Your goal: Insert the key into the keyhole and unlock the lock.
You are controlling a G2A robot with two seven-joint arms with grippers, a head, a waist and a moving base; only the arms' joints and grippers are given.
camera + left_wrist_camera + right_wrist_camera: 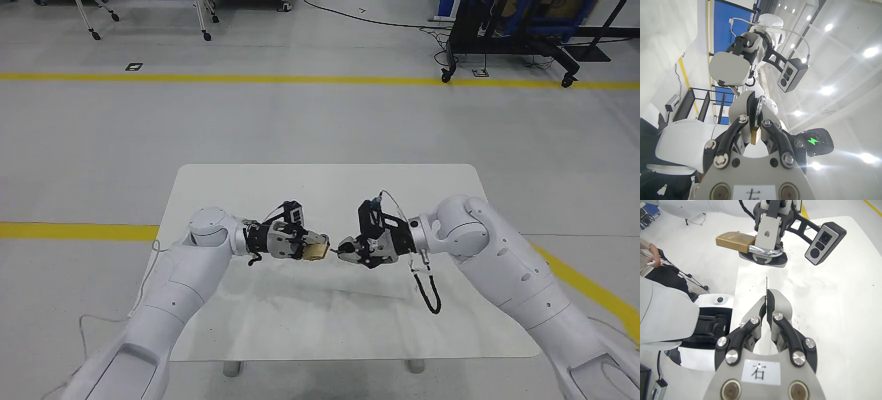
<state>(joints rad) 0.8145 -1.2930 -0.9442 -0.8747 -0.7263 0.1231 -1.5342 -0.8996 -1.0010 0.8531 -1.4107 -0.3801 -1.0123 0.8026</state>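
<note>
I cannot make out the keyhole on the padlock (733,242). The key (766,285) presents edge-on, its head buried between the pads. A finger partly covers the shackle (770,251). The right gripper (767,294) is clenched on the key, blade protruding. The left gripper (300,243) grasps the padlock by its shackle. In the top view both sit at frame centre above the table (400,190), the key tip near the padlock but apart from it.
</note>
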